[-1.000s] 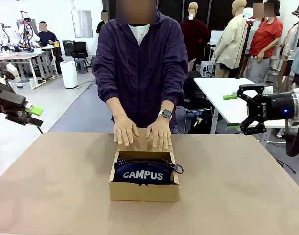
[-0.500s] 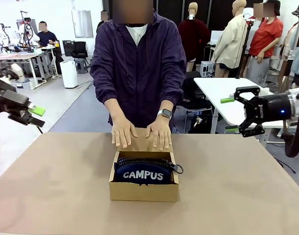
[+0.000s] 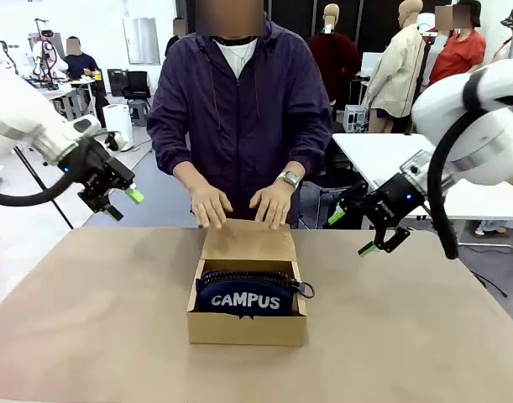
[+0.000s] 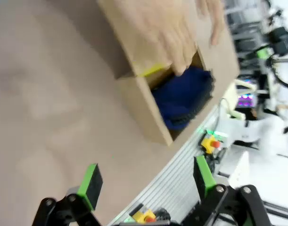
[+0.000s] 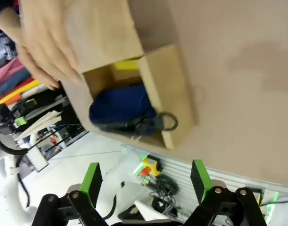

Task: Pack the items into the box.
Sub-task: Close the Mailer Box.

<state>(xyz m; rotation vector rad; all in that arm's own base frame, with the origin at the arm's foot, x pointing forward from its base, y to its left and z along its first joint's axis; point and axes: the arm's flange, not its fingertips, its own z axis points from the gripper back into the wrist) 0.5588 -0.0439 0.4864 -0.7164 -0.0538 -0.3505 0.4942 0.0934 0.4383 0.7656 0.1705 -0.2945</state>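
Note:
The brown cardboard box (image 3: 248, 329) stands mid-table with its flap lid (image 3: 248, 242) laid back toward the person. Inside it lies the navy "CAMPUS" pouch (image 3: 246, 299), its zip ring at the right end. The wrist views show the box (image 4: 146, 110) (image 5: 168, 92) and pouch (image 4: 184, 94) (image 5: 119, 108), with a yellow item (image 4: 152, 70) (image 5: 127, 65) tucked at the far side under the flap. Both of the person's hands (image 3: 210, 206) rest on the flap's far edge. My left gripper (image 3: 124, 204) (image 4: 147, 179) hovers open at the table's far left. My right gripper (image 3: 352, 232) (image 5: 146, 179) hovers open right of the flap.
The brown table (image 3: 88, 319) stretches bare to both sides of the box and in front of it. The person stands close against the far edge. A white table (image 3: 382, 159) and other furniture stand beyond the far right corner.
Both arms have swung in from the picture's edges toward the box and come lower. The person's hands have slid back to the flap's far edge. Both grippers stay open.

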